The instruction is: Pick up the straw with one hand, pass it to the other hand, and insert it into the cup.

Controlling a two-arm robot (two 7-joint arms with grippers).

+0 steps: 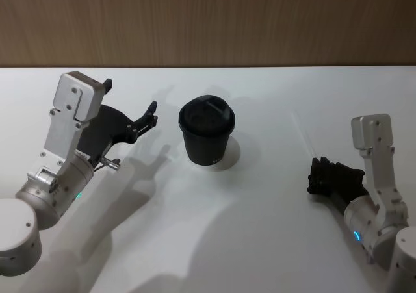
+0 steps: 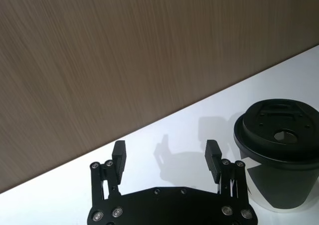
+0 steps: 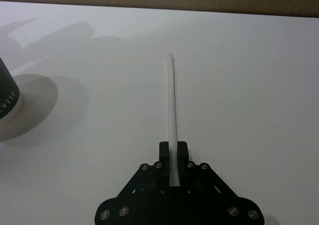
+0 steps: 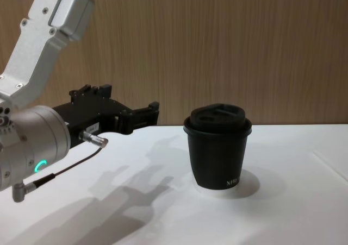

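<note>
Fingers of the right gripper (image 3: 173,146) clamp the straw (image 3: 172,100) by the bench's (image 1: 260,241) right edge, plain from its wrist, faint from the head. The left gripper (image 2: 166,152), fingers spread, hangs beside the central cup (image 1: 207,137).

Your head camera looks steeply down on the table (image 1: 260,234); the chest camera sits low, facing the wood wall (image 4: 228,44) (quite near). Both share the cup (image 1: 207,132).

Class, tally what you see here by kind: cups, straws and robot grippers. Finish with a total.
Cups: 1 (black cup)
Straws: 1 (white straw)
Grippers: 2 (left gripper, open; right gripper, shut on the straw)
Total: 4
</note>
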